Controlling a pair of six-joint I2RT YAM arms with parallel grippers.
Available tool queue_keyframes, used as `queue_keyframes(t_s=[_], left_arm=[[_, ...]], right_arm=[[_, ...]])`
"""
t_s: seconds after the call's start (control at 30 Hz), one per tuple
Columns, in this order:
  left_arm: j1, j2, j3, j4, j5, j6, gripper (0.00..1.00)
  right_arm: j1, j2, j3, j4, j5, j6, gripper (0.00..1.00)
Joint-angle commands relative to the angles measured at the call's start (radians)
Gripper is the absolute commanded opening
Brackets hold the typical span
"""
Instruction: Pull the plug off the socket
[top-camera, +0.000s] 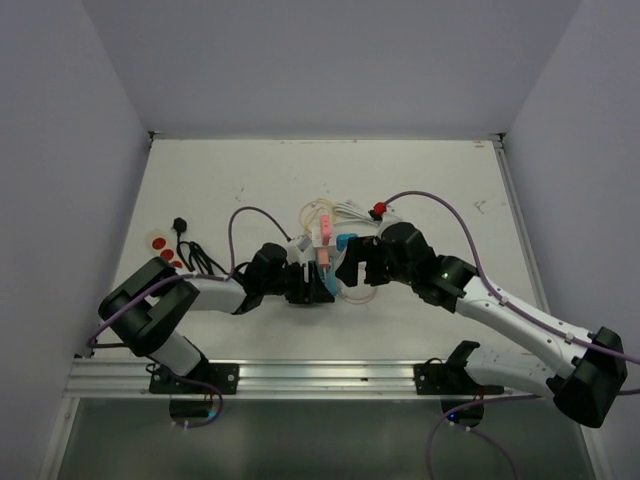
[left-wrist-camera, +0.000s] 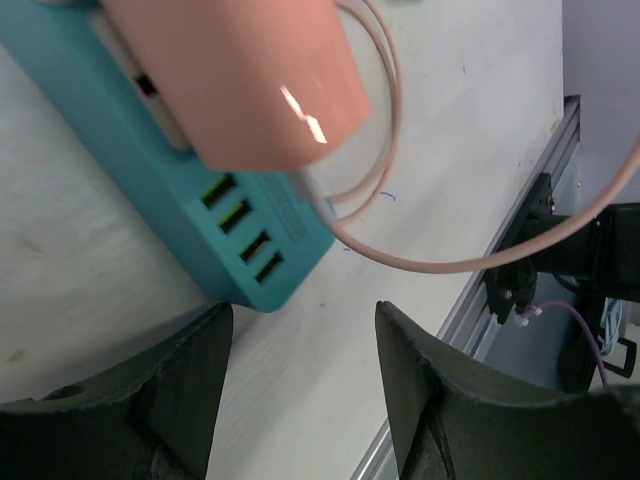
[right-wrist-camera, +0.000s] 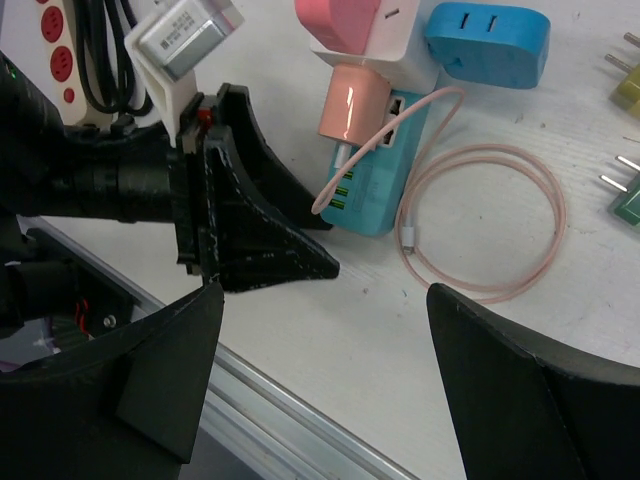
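Plug, from above: the salmon-pink plug (top-camera: 326, 257) sits in the teal socket strip (top-camera: 331, 275) at mid-tabletop (top-camera: 230, 180), among other adapters. Both arms crowd in on it, the left gripper (top-camera: 314, 286) from the near left and the right gripper (top-camera: 360, 265) from the right.
Pull, my reading: one gripper should pin the strip flat while the other clamps the plug low on its flat sides and draws it straight out along the pins.
Plug, left wrist view: it fills the top of the frame, smooth and glossy with rounded corners, and I'd guess the shell is slippery. A thin pink cable (left-wrist-camera: 400, 250) loops out from beneath it.
Left gripper, same view: partly open and empty, just short of the strip's end with the green ports.
Plug, right wrist view: seated upright in the strip, next to a pink adapter (right-wrist-camera: 345, 20) and near a blue adapter (right-wrist-camera: 487, 45). The cable coils on the tabletop close by and might snag.
Right gripper, same view: fingers far apart, holding nothing, hanging above mid-tabletop.
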Motion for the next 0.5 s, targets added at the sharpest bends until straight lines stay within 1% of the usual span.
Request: queue_keyframes(t_s=[0.0,0.1,0.17,0.23,0.27,0.3,0.33,0.37,0.4,0.47], left_arm=[[-0.082,0.013,0.000,0.089,-0.056,-0.073,0.62],[-0.113,-0.008,0.008,0.080,-0.082,-0.084,0.63],[-0.116,-0.033,-0.003,0.063,-0.097,-0.083,0.67],[-0.117,-0.094,-0.015,0.022,-0.132,-0.055,0.71],[-0.116,-0.123,-0.016,-0.054,-0.154,-0.041,0.73],[-0.114,-0.189,-0.015,-0.104,-0.186,-0.024,0.75],[-0.113,-0.226,-0.012,-0.154,-0.254,0.015,0.78],[-0.107,-0.298,-0.006,-0.254,-0.288,0.032,0.79],[-0.088,-0.333,0.000,-0.297,-0.333,0.060,0.81],[-0.045,-0.395,0.005,-0.394,-0.344,0.082,0.81]], right_arm=[[0.019,0.012,0.064,-0.004,0.067,-0.033,0.86],[0.022,0.009,0.070,-0.021,0.090,-0.044,0.86],[0.021,0.002,0.071,-0.027,0.101,-0.055,0.86],[0.021,-0.003,0.073,-0.041,0.109,-0.070,0.86],[0.022,-0.006,0.074,-0.044,0.110,-0.076,0.86],[0.022,-0.008,0.077,-0.053,0.109,-0.085,0.86],[0.024,-0.008,0.079,-0.059,0.109,-0.090,0.86],[0.025,-0.008,0.087,-0.068,0.112,-0.096,0.86],[0.033,-0.005,0.090,-0.070,0.124,-0.102,0.86],[0.044,0.012,0.102,-0.079,0.141,-0.112,0.85]])
